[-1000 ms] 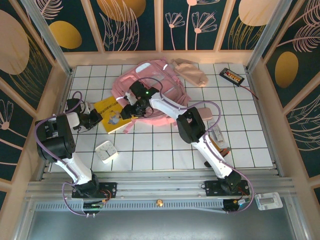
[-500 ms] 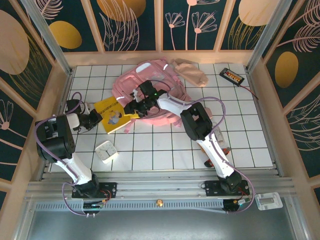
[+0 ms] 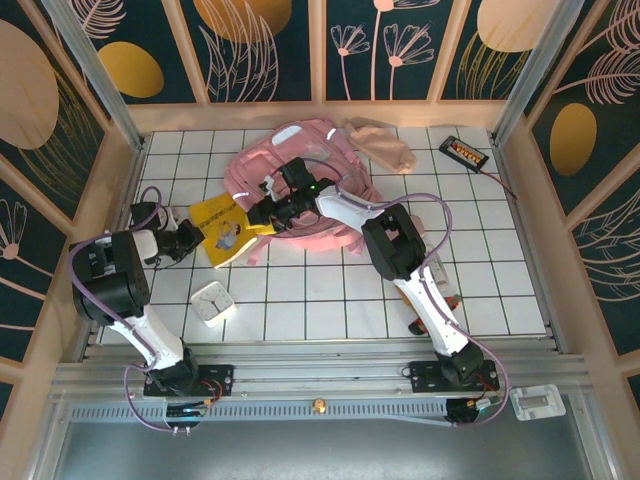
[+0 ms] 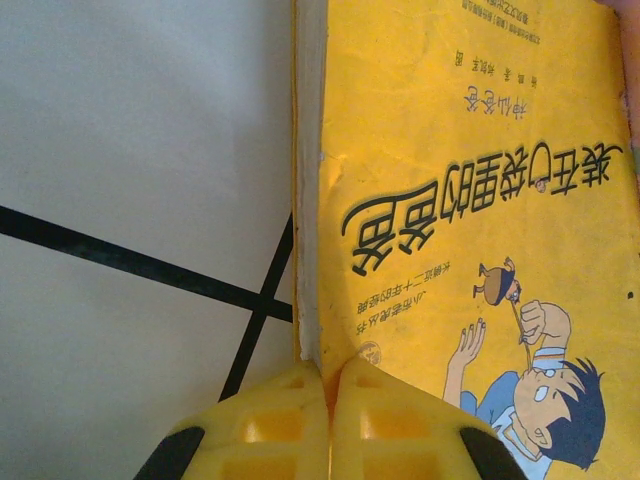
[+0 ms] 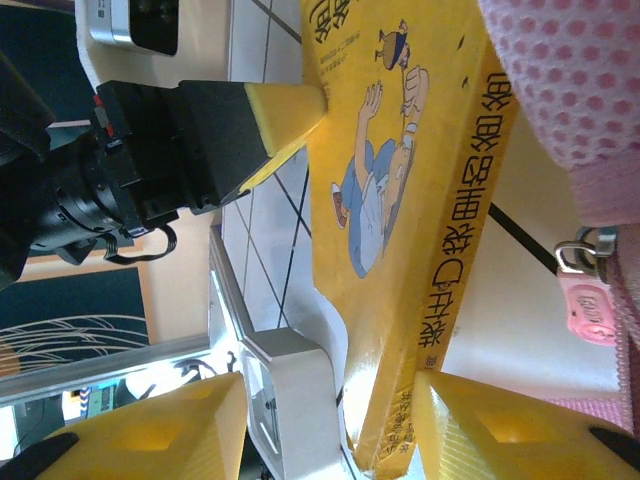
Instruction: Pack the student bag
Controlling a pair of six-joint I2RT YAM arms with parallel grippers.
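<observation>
The student bag (image 3: 310, 175), a large pink backpack, lies at the back centre of the tiled table; its pink mesh (image 5: 570, 80) shows in the right wrist view. A yellow picture book (image 3: 228, 228) lies just left of it. My left gripper (image 4: 330, 375) is shut on the book's (image 4: 470, 200) left edge, its yellow fingers pinching the cover edge. My right gripper (image 5: 335, 400) stands open astride the book's (image 5: 400, 200) opposite corner: one finger is against the spine, the other is apart from it. In the top view that gripper (image 3: 265, 213) sits at the bag's left edge.
A white alarm clock (image 3: 212, 303) stands in front of the book, also behind the right jaws (image 5: 300, 400). A beige cloth pouch (image 3: 382, 143) and a black device (image 3: 465, 152) lie at the back right. A pink tag (image 5: 585, 300) hangs off the bag.
The right wrist has risen a little and its jaws have narrowed around the book's corner. The left gripper has kept its hold on the book.
</observation>
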